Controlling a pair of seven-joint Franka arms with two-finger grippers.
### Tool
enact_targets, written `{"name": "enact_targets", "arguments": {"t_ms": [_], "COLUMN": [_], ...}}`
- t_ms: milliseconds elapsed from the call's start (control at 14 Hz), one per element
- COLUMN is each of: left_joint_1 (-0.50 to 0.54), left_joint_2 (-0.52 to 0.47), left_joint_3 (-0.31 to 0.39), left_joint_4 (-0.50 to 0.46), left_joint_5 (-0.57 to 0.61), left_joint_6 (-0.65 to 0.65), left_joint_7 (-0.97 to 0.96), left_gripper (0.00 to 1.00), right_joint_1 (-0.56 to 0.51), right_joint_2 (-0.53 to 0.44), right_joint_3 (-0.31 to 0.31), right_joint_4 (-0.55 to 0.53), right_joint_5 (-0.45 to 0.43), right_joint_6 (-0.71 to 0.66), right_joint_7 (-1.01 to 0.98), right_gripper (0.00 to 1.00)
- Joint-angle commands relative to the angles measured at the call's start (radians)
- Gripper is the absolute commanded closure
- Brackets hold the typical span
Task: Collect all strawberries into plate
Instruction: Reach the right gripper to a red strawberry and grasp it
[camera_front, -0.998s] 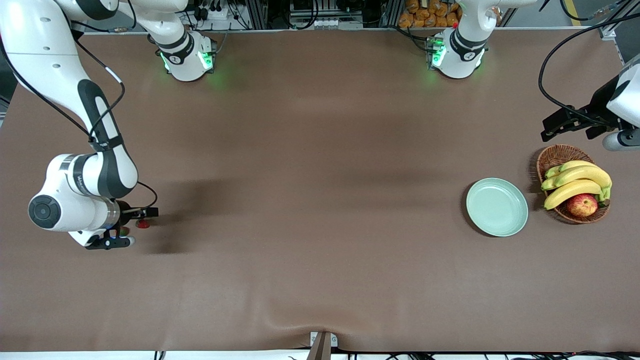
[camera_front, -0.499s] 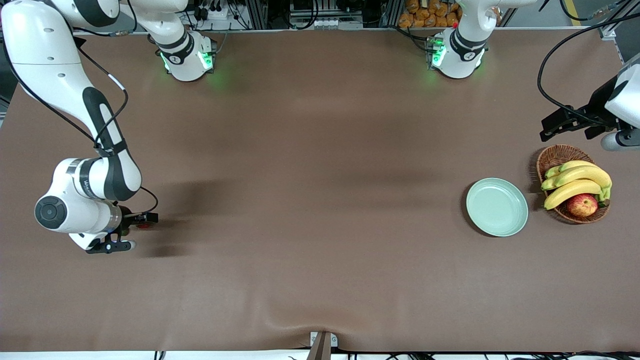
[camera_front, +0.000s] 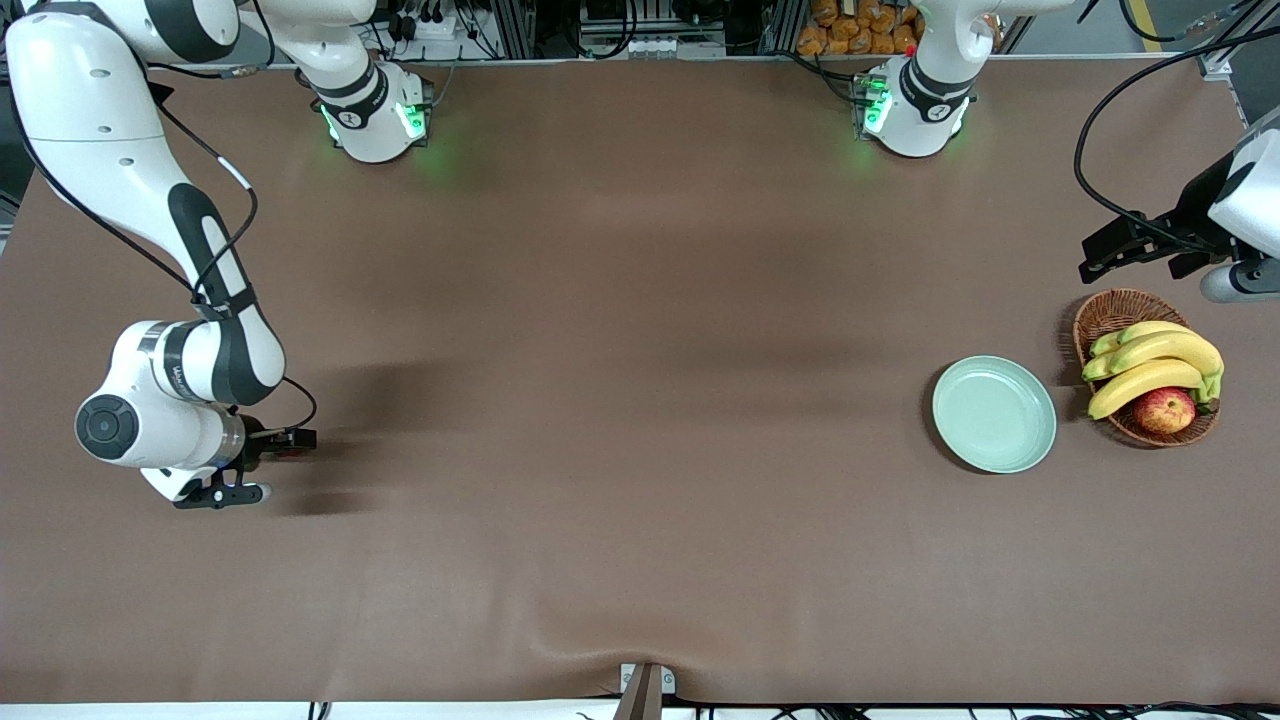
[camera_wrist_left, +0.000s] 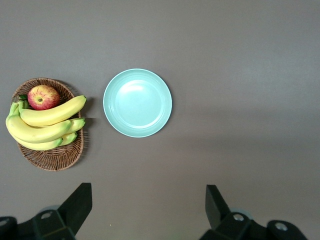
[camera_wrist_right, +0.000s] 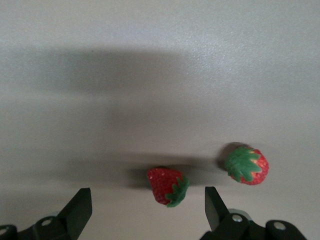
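Note:
In the right wrist view, a red strawberry (camera_wrist_right: 167, 186) with a green cap lies on the table between the fingers of my open right gripper (camera_wrist_right: 146, 197). A second strawberry (camera_wrist_right: 246, 165) lies just outside one finger. A third is out of view. In the front view my right gripper (camera_front: 248, 462) is low over the table at the right arm's end and hides the berries. The pale mint-green plate (camera_front: 993, 414) lies empty at the left arm's end and also shows in the left wrist view (camera_wrist_left: 137, 102). My left gripper (camera_wrist_left: 147, 194) is open and empty, and the left arm (camera_front: 1115, 248) waits over the table by the basket.
A brown wicker basket (camera_front: 1108, 312) with bananas (camera_front: 1150, 362) and a red-yellow apple (camera_front: 1164, 409) stands beside the plate, toward the left arm's end. It also shows in the left wrist view (camera_wrist_left: 52, 155). The brown cloth has a fold at the table's near edge (camera_front: 600, 650).
My right gripper has shifted over the strawberries and come lower. The berry that showed beside it in the front view is now hidden under it. The left arm has barely moved.

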Motion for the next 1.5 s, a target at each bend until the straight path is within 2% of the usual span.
{"name": "enact_targets", "arguments": {"t_ms": [0, 570, 713, 927, 1212, 1426], "left_joint_1": [0.004, 0.005, 0.004, 0.005, 0.007, 0.007], "left_joint_2": [-0.002, 0.0, 0.0, 0.004, 0.004, 0.003], "left_joint_3": [-0.004, -0.003, -0.003, -0.004, -0.004, -0.003], "left_joint_4": [0.003, -0.001, 0.001, 0.001, 0.001, 0.001], "left_joint_5": [-0.011, -0.011, -0.011, -0.011, -0.011, -0.011], "left_joint_6": [-0.01, -0.01, -0.01, -0.01, -0.012, -0.01], "left_joint_7": [0.011, 0.012, 0.012, 0.012, 0.012, 0.012], "left_gripper": [0.0, 0.0, 0.0, 0.0, 0.0, 0.0], "right_joint_1": [-0.027, -0.03, -0.03, -0.03, -0.032, -0.027], "right_joint_2": [0.014, 0.02, 0.025, 0.027, 0.027, 0.017], "right_joint_3": [0.014, 0.014, 0.014, 0.014, 0.014, 0.015], "right_joint_4": [0.004, 0.004, 0.004, 0.004, 0.004, 0.004], "right_joint_5": [-0.015, -0.016, -0.016, -0.016, -0.031, -0.031], "right_joint_6": [0.017, 0.029, 0.035, 0.037, 0.04, 0.025], "right_joint_7": [-0.024, -0.024, -0.024, -0.024, -0.031, -0.053], "right_gripper": [0.0, 0.01, 0.31, 0.52, 1.0, 1.0]}}
